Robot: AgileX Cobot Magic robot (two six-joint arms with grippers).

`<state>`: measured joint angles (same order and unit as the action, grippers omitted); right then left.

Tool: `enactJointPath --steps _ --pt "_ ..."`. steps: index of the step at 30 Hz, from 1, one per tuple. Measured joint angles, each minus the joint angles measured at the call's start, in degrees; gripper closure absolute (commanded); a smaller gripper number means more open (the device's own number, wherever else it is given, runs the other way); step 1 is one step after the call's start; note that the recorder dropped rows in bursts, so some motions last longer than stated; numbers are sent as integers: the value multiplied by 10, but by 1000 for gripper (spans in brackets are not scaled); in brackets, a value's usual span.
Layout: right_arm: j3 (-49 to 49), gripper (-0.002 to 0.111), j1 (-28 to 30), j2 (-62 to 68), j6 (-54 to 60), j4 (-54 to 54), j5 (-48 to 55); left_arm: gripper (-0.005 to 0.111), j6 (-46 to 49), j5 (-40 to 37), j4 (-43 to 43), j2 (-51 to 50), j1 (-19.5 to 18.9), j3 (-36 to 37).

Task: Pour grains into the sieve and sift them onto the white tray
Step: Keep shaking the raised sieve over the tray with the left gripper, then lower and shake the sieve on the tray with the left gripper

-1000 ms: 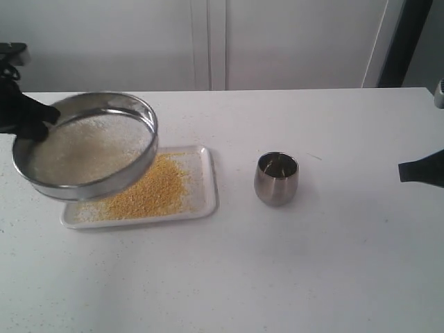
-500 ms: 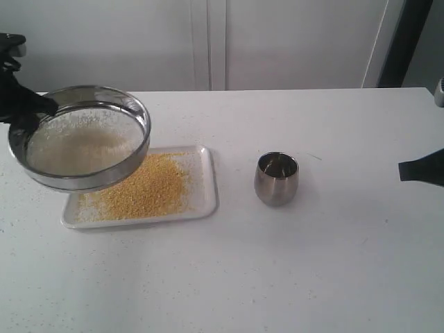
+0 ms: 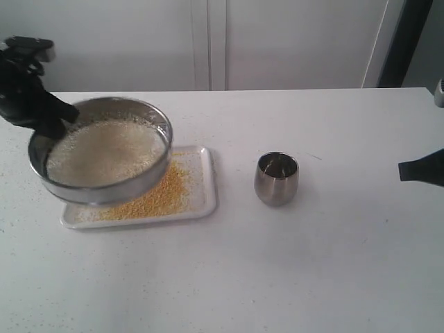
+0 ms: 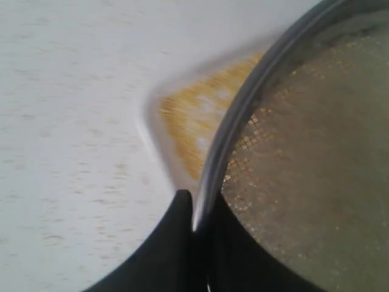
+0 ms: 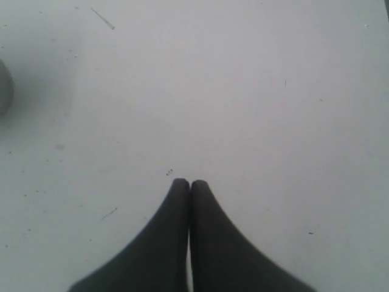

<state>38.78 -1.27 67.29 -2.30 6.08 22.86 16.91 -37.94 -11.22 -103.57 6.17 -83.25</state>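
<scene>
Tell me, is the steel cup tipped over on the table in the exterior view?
No, the steel cup stands upright on the table, open mouth up, apart from the white tray.

Grips the rim of the sieve (image 3: 104,193) with the left pincer (image 4: 196,212), one finger inside the wall and one outside, jaws pressed nearly together on the thin metal. Reaches in from the far left with the black left arm (image 3: 21,87), wrist raised above the counter (image 3: 312,263), pincer angled down and rightward. Holds the right pincer (image 5: 189,184) shut and empty, fingertips touching, over the counter. Shows only that pincer's dark tip at the exterior view's right edge, well apart from the left.
</scene>
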Motion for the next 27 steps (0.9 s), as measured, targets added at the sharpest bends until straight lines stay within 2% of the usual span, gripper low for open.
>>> enactJointPath --steps 2,4,7,10,13,18,20,22,25,27 --pt "0 108 0 0 0 0 0 107 16 -28 -2 -3 20 1" --pt "0 108 0 0 0 0 0 107 -2 -37 -1 -7 18 1" --pt "0 108 0 0 0 0 0 107 -41 -15 -15 -8 -25 -13" --pt "0 108 0 0 0 0 0 107 -1 -10 -27 -7 -41 -12" --pt "0 108 0 0 0 0 0 107 34 -24 -33 -5 -20 14" --pt "0 108 0 0 0 0 0 107 -4 49 -44 -8 -9 24" --pt "0 108 0 0 0 0 0 107 -11 56 -42 -8 -10 21" --pt "0 108 0 0 0 0 0 107 25 55 -39 -4 2 24" --pt "0 108 0 0 0 0 0 107 132 46 -38 0 34 40" --pt "0 108 0 0 0 0 0 107 137 43 -38 -1 40 42"
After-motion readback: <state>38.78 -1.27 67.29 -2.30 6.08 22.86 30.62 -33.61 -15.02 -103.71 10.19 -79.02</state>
